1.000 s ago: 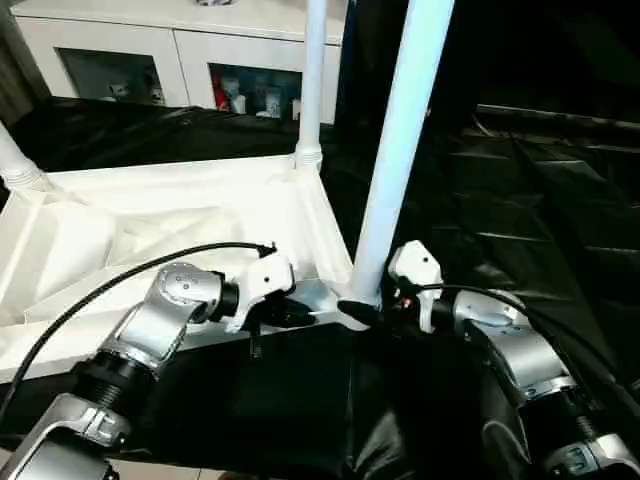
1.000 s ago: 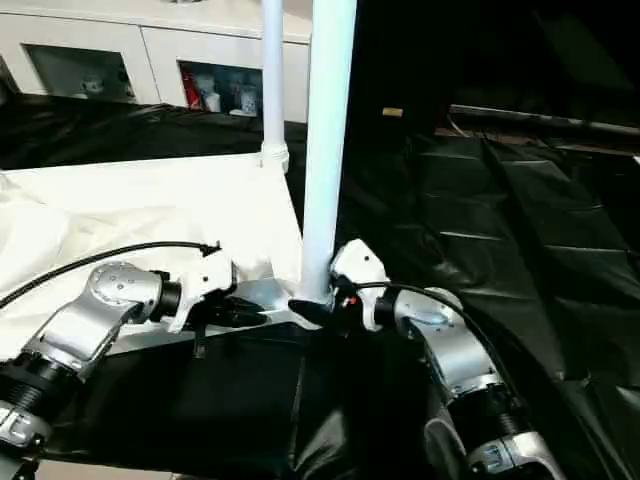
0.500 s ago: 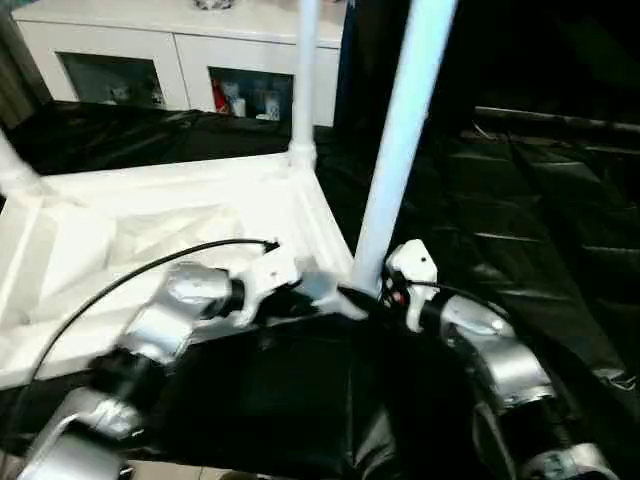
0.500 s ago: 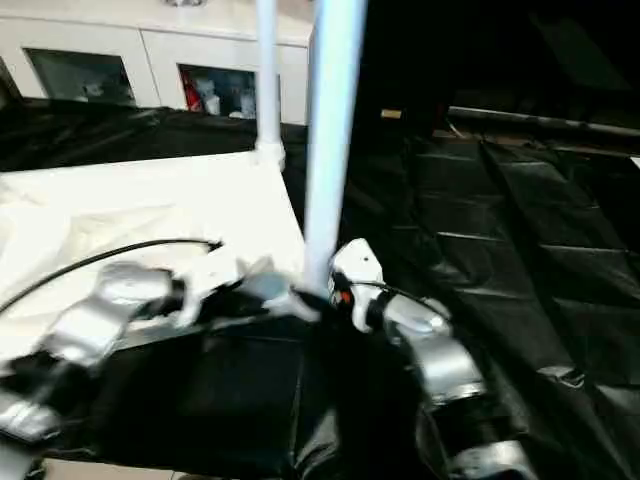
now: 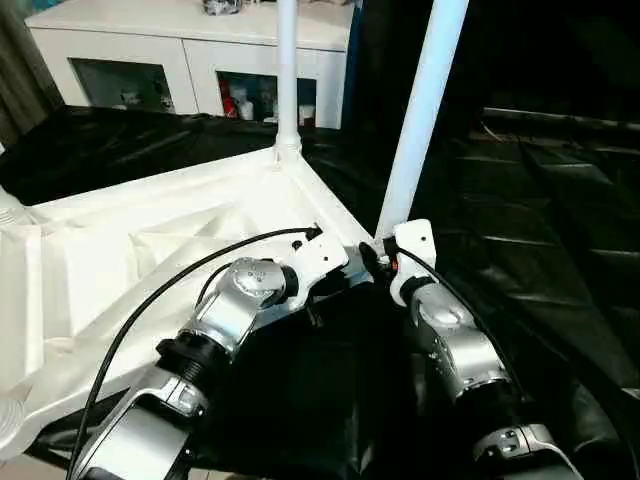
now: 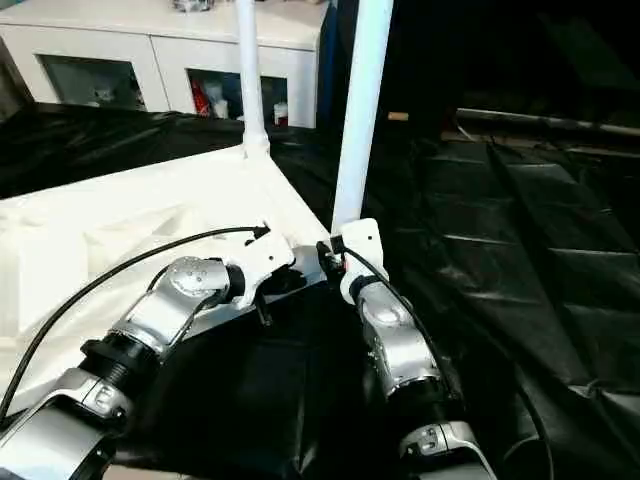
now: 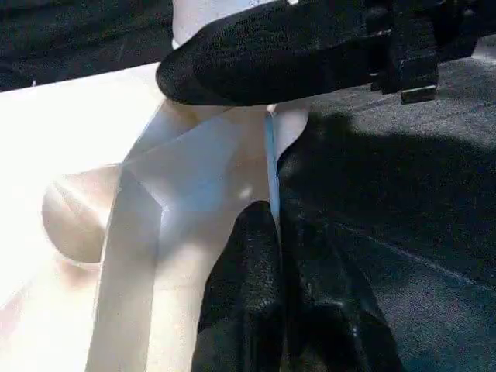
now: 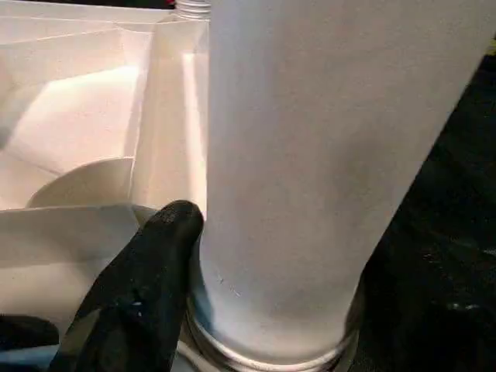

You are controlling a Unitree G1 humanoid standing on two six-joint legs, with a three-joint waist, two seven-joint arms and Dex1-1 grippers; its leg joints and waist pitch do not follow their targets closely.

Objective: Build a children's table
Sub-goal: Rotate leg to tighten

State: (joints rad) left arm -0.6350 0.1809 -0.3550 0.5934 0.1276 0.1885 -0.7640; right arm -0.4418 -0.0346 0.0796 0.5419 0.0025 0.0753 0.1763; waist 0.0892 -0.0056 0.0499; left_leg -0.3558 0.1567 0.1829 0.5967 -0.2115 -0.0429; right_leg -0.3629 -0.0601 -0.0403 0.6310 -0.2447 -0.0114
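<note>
The black-covered work table (image 5: 560,200) carries 1 white table top (image 5: 130,260) lying upside down, with at least 3 white legs standing in its corner sockets: a far leg (image 5: 286,70), a near leg (image 5: 420,110) and one at the left edge of view, and behind them stands 1 white cabinet (image 5: 190,60). The left gripper (image 7: 280,232) is pinched on the top's rim at the near corner. The right gripper (image 5: 372,262) is at the near leg's base, 1 black finger (image 8: 136,298) touching it, though whether it clamps the leg I cannot tell.
</note>
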